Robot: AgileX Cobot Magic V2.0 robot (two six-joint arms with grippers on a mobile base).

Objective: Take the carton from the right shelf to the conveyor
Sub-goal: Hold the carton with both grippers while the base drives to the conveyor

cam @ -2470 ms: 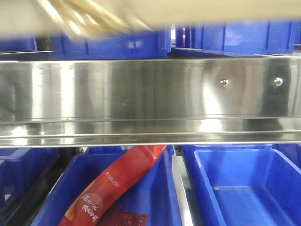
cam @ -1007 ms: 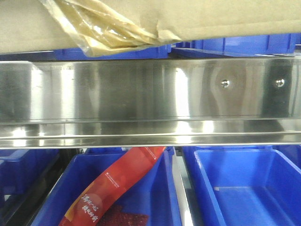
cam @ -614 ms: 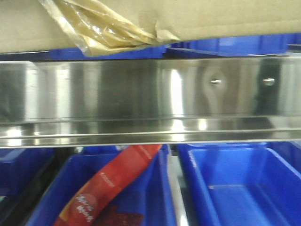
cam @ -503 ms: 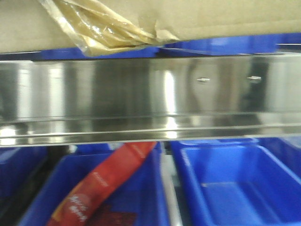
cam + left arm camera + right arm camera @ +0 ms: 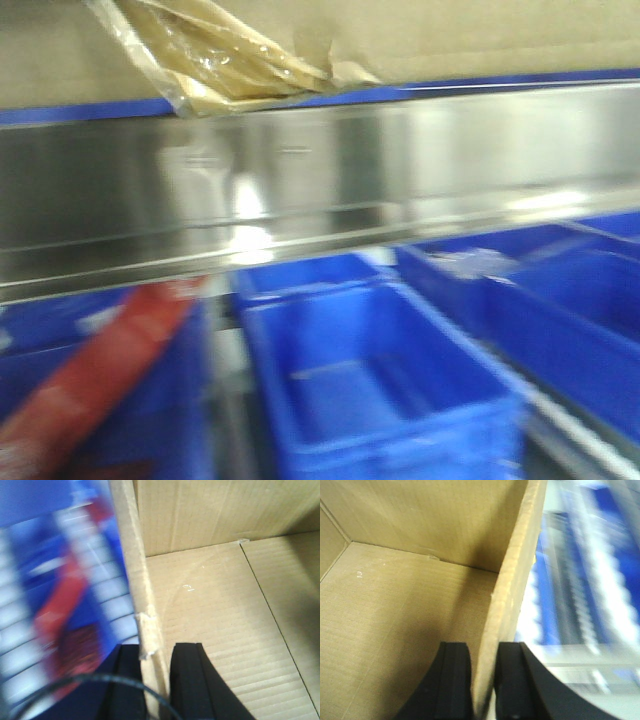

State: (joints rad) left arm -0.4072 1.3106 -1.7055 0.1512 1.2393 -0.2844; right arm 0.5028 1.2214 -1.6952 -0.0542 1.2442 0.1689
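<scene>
The carton [image 5: 480,35] is plain brown cardboard filling the top of the front view, with torn yellowish tape [image 5: 215,60] dangling from its lower seam. It hangs in front of the right shelf's shiny steel rail [image 5: 400,160], which is blurred and slanted. My left gripper [image 5: 159,680] is shut on the carton's left wall [image 5: 145,595], one black finger on each side. My right gripper [image 5: 482,685] is shut on the carton's right wall [image 5: 512,580] in the same way. Both wrist views look into the empty carton. The conveyor is out of view.
Blue plastic bins [image 5: 370,380] stand on the level under the steel rail, and more sit to the right [image 5: 570,320]. A red snack packet [image 5: 90,380] lies in the left bin. Blurred blue bins show beside the carton in both wrist views.
In the front view the steel rail, bins and red packet have slid left and blurred, and the screw heads have gone from sight. The carton stays at the top, held by both grippers.
</scene>
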